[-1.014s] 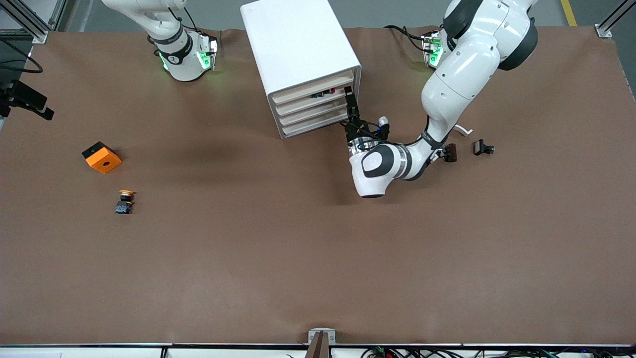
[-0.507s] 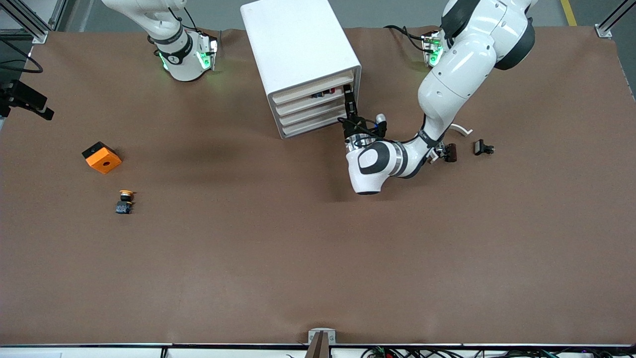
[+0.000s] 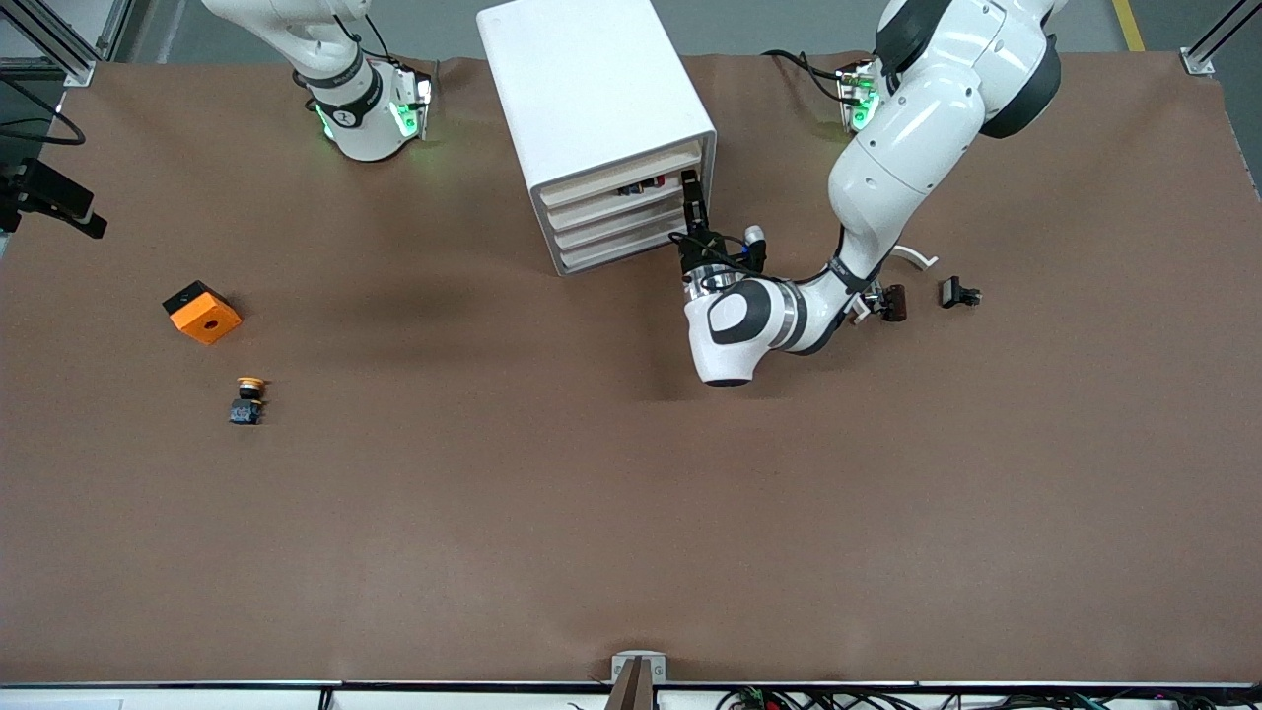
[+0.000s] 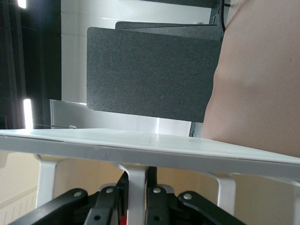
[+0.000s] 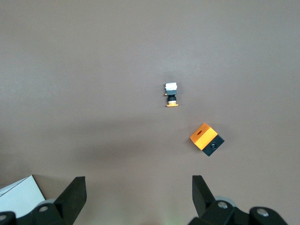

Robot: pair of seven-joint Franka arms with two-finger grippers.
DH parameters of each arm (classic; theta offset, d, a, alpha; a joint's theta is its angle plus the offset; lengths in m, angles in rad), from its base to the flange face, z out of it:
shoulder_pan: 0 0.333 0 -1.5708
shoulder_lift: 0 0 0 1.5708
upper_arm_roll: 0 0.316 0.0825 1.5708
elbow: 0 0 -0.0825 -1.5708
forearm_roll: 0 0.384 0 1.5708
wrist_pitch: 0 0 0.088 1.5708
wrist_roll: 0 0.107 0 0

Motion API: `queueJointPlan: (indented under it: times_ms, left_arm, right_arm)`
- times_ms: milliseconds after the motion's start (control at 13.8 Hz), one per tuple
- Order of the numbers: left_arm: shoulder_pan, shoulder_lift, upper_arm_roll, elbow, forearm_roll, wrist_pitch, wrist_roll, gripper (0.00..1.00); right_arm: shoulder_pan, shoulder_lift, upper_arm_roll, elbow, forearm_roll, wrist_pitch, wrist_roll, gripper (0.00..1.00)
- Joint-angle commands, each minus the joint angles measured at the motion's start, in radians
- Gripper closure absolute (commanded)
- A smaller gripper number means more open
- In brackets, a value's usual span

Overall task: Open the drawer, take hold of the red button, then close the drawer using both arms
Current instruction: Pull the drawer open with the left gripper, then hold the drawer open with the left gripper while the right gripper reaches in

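Left gripper (image 3: 691, 189) is clamped on the second drawer (image 3: 631, 180) handle at the cabinet's (image 3: 592, 94) 4 o'clock corner — right gripper (image 5: 138, 197) waits, fingers wide apart.

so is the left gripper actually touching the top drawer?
No, it's touching the second drawer. The left wrist view shows the left gripper with its fingers shut on a white upright of the drawer.
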Motion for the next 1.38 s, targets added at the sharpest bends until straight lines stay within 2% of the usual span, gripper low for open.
queueJointPlan:
  times_ms: [0,507,724,1304]
  left_arm:
    - [0.025,-0.011,0.010,0.019,0.014,-0.021,-0.021,0.90]
    - [0.092,-0.014,0.016,0.092,0.056,-0.050,-0.021,0.87]
    - [0.107,-0.014,0.054,0.100,0.069,-0.050,-0.021,0.87]
    - [0.160,-0.011,0.059,0.137,0.065,-0.065,-0.019,0.86]
  right_arm:
    - [-0.006,-0.027,0.006,-0.024,-0.008,0.005,-0.005,0.00]
    - [-0.006,-0.027,0.006,-0.024,-0.008,0.004,-0.004,0.00]
    - [-0.006,-0.025,0.006,-0.022,-0.007,0.002,-0.004,0.00]
    - [-0.006,0.013,0.002,0.035,-0.007,0.009,-0.007,0.00]
